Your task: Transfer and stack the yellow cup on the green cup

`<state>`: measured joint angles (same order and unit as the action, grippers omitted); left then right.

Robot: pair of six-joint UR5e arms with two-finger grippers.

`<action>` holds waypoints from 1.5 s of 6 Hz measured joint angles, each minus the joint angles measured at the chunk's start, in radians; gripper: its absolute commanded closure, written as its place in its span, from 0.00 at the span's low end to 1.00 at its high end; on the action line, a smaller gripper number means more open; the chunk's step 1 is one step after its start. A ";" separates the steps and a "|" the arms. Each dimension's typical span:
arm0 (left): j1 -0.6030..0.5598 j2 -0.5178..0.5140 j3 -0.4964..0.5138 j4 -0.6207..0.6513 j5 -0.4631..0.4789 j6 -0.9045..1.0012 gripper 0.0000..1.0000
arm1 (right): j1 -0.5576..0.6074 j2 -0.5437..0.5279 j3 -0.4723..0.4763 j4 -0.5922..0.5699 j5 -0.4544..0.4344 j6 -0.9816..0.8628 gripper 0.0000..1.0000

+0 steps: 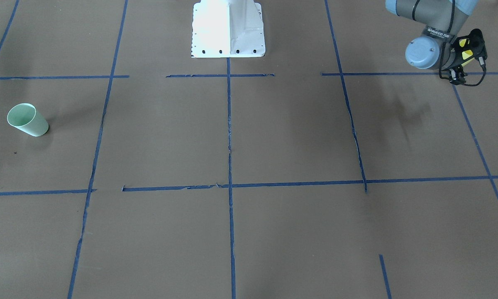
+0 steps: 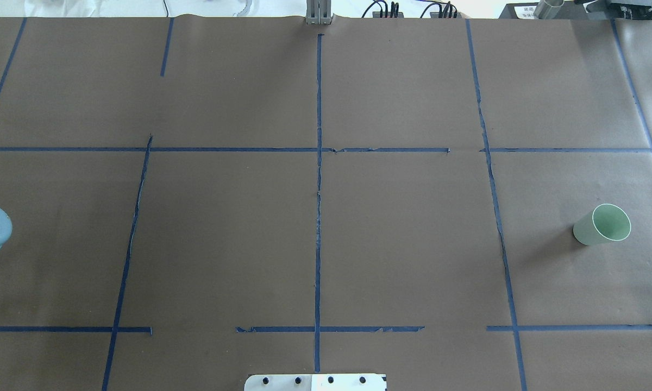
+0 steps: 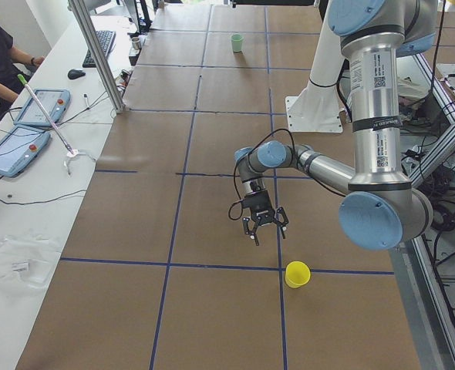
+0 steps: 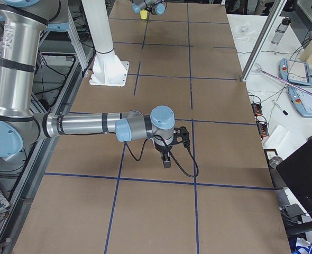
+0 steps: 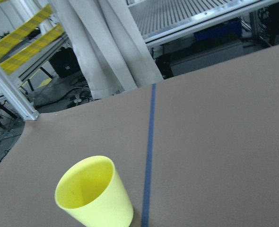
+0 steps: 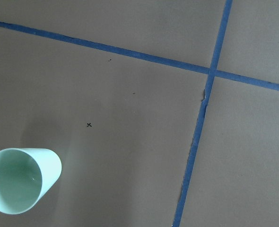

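The yellow cup (image 3: pixel 297 274) stands upright on the bench (image 2: pixel 223 228), its long axis vertical, with the wide mouth up and the narrower base down. It sits near the bench's left end, closer to the robot-side edge than to the operators' edge, just beside a blue tape line (image 5: pixel 149 156). It is a plain, smooth, bright yellow tumbler that tapers toward the base. The green cup (image 2: pixel 602 225) also stands upright with its mouth up, close to the bench's right edge and about midway between the near and far edges. It is pale mint with a thin, lighter rim. The left gripper (image 3: pixel 263 231) hangs above the bench near the yellow cup, apart from it. The right gripper (image 4: pixel 166 161) hangs over the right end. Both grippers' fingers are open.
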<state>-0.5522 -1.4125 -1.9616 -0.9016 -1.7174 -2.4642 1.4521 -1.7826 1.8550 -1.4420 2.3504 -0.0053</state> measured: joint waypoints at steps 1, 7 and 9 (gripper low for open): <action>0.058 -0.005 0.047 0.031 -0.021 -0.121 0.00 | -0.002 0.000 0.001 0.000 0.001 -0.001 0.00; 0.125 -0.063 0.268 0.045 -0.047 -0.305 0.01 | -0.018 0.000 0.006 0.000 0.004 -0.005 0.00; 0.127 -0.046 0.283 0.038 -0.045 -0.301 0.01 | -0.022 0.000 0.004 -0.001 0.004 -0.004 0.00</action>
<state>-0.4252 -1.4584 -1.6786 -0.8637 -1.7624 -2.7649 1.4297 -1.7825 1.8595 -1.4433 2.3540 -0.0096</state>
